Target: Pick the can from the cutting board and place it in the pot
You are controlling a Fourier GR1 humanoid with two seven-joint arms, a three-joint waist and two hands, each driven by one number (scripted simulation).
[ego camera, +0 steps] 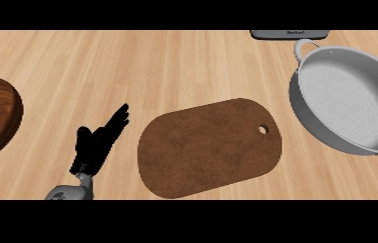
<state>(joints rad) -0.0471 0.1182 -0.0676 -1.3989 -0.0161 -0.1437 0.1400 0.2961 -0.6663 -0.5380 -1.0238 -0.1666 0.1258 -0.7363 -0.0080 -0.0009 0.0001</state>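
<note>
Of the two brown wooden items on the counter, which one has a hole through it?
The cutting board in the middle, beside the left hand; its hole sits near the pot-side edge. The round dark wooden piece at the left edge shows none.

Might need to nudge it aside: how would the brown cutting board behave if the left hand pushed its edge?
The cutting board lies flat and looks thin and stiff, so it would probably slide across the smooth wooden counter rather than bend or tip. Pushed off-centre by the left hand, it may pivot.

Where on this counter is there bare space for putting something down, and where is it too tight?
Bare counter spreads above the cutting board and the left hand, up to the far edge. The board's own top is bare; no can shows. It is narrow between board and pot, and between hand and board.
</note>
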